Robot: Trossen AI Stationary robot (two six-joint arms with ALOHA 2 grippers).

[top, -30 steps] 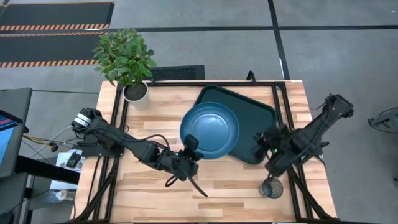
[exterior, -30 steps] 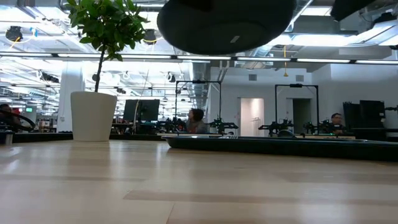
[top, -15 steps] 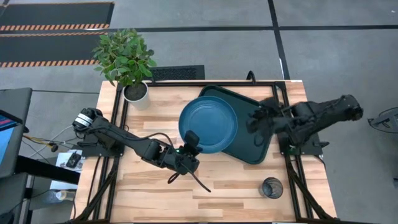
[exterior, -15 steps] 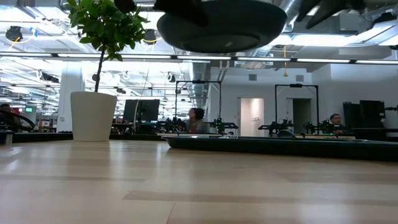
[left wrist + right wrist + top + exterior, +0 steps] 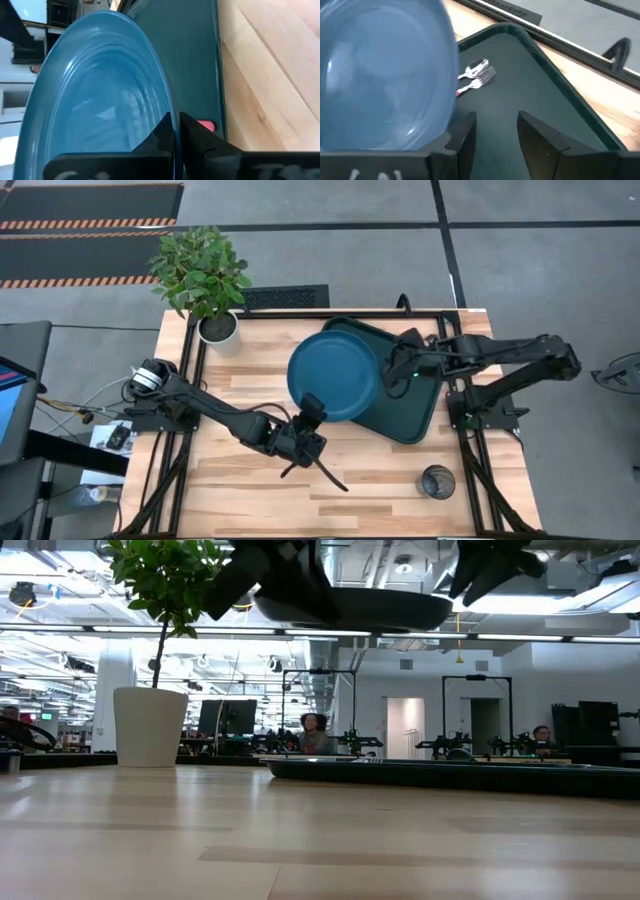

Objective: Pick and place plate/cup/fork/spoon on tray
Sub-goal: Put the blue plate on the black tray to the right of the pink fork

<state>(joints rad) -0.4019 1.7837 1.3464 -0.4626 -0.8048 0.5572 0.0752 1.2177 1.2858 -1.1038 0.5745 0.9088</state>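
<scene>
The teal-blue plate hangs in the air over the tray's left end, and shows edge-on in the low view. My left gripper is shut on its near rim. My right gripper is open over the dark tray, beside the plate's right rim. The fork and the spoon's silver bowl lie on the tray; the plate hides their handles, except a bit of the fork's red handle. The dark cup stands on the table near the front right. My left gripper pinches the plate's near rim between its two fingers, one on the plate's upper face and one on its underside. The fingers come roughly level from the table's near left. The plate is lifted clear of table and tray. I cannot tell whether my right gripper touches the plate's right rim.
A white pot with a green plant stands at the table's far left corner. Bare wood lies along the near edge between my left gripper and the cup. People sit at desks in the room beyond the table.
My right gripper has swung from beside the cup toward the far edge, then left across the tray up to the plate's right rim. My left gripper has shifted a little toward the far right with the plate. The plate stays lifted and has tipped, showing less of its underside in the low view.
</scene>
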